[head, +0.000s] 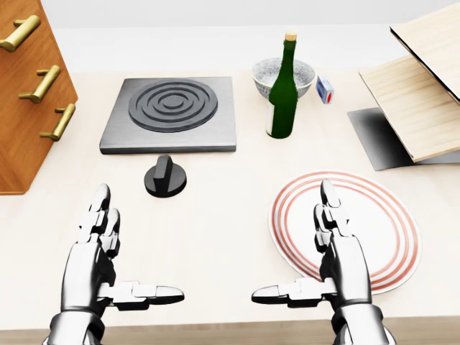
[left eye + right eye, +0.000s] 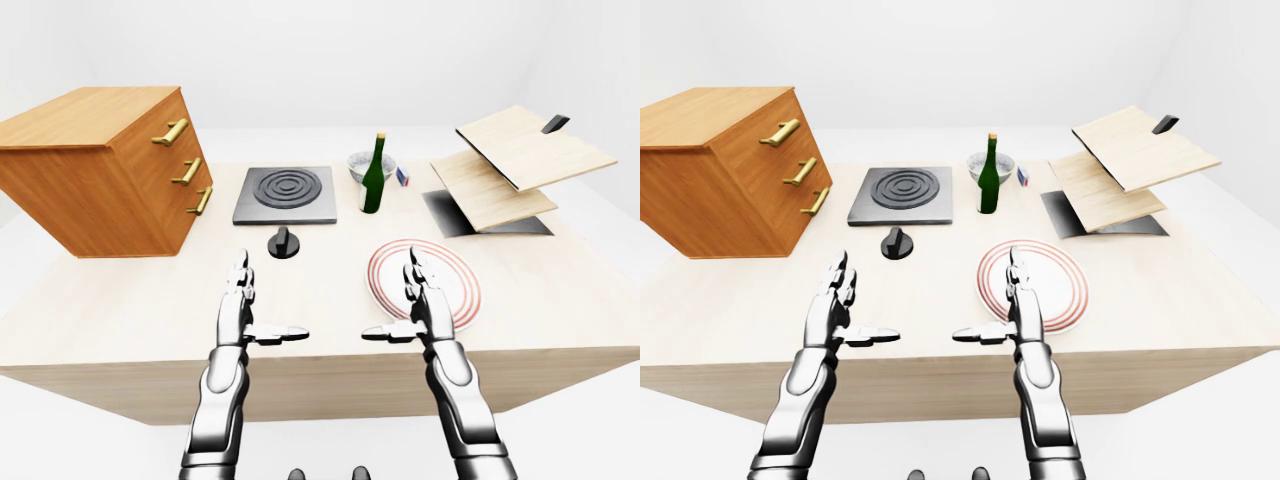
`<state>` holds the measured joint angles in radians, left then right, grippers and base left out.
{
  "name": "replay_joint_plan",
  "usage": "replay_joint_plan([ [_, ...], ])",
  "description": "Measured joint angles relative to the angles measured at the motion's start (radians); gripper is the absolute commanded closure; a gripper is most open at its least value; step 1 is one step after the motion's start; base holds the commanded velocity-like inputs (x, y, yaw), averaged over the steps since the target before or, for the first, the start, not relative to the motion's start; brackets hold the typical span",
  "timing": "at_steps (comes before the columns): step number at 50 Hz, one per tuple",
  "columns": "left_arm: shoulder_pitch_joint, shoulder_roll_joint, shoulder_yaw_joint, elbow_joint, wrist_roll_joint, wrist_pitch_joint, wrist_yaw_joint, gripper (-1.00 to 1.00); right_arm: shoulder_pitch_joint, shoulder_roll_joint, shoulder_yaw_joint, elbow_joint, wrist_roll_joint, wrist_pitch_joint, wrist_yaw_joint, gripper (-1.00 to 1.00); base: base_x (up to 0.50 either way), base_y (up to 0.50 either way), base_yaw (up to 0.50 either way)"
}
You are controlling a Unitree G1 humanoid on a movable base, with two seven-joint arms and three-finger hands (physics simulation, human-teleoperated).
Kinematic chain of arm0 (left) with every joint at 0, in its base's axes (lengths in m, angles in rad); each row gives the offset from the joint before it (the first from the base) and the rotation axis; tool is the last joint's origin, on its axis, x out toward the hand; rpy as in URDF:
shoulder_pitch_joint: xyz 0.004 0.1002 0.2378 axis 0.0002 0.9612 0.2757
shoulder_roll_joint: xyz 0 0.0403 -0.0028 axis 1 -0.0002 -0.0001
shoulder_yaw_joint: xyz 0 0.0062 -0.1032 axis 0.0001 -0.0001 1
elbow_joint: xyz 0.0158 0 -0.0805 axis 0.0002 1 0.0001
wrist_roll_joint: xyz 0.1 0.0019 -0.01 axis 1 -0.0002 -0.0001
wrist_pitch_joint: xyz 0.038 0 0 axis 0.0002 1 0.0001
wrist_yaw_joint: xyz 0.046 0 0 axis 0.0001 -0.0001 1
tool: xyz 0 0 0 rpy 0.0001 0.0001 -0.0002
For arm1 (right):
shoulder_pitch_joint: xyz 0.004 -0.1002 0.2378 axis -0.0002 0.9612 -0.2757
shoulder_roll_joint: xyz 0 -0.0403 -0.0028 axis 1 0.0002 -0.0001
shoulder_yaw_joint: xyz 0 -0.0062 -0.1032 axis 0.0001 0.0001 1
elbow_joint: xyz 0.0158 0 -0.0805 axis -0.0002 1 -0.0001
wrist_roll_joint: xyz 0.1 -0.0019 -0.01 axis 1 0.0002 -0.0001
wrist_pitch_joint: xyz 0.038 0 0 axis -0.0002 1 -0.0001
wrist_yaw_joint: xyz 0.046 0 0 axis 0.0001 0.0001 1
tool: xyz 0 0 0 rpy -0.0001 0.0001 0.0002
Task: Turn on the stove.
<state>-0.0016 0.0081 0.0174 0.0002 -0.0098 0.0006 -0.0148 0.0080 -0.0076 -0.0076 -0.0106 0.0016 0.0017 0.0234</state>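
In the head view, the stove (image 1: pixel 171 113) is taken as landmark: its knob (image 1: pixel 165 177) is set just below it, a drawer chest (image 1: pixel 25 86) left, a bottle (image 1: pixel 282 90) right, a bowl (image 1: pixel 282 74) partly hidden behind the bottle, a plate (image 1: pixel 388 215) lower right.

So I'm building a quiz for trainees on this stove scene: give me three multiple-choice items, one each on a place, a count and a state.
1. In the head view, where is the black knob?
A. just below the stove plate
B. on the striped plate
C. beside the bowl

2. How many brass handles does the wooden drawer chest show?
A. one
B. three
C. five

3. How is the left robot hand?
A. closed on the knob
B. holding the green bottle
C. open, touching nothing

Answers: 1 A, the knob sits directly under the stove's lower edge. 2 B, three handles are stacked on its face. 3 C, fingers spread, short of the knob.
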Motion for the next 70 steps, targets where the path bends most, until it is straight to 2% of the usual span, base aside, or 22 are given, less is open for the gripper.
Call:
replay_joint_plan([
  [15,-0.025,0.018,0.036,0.038,-0.02,-0.005,-0.017,-1.0,0.002,-0.011,-0.023,-0.031,0.024,0.049,0.046,-1.0,0.04,0.0,0.0],
  [31,-0.043,0.029,0.053,0.061,-0.031,-0.003,-0.019,-1.0,0.003,-0.015,-0.03,-0.044,0.043,0.066,0.073,-1.0,0.35,0.0,0.0],
  [47,-0.047,0.031,0.057,0.068,-0.032,-0.001,-0.019,-1.0,0.008,-0.014,-0.029,-0.049,0.045,0.064,0.083,-1.0,0.34,0.0,0.0],
  [62,-0.038,0.029,0.052,0.052,-0.027,0.007,-0.02,-1.0,0.014,-0.012,-0.032,-0.05,0.053,0.034,0.082,-1.0,0.0,0.0,0.0],
  [65,-0.041,0.027,0.047,0.067,-0.024,0.002,-0.024,-1.0,0.013,-0.012,-0.033,-0.048,0.054,0.03,0.081,-1.0,0.0,0.0,0.0],
  [70,-0.065,0.025,0.042,0.136,-0.022,-0.022,-0.029,-1.0,0.009,-0.013,-0.035,-0.041,0.057,0.028,0.079,-1.0,0.0,0.0,0.0],
])
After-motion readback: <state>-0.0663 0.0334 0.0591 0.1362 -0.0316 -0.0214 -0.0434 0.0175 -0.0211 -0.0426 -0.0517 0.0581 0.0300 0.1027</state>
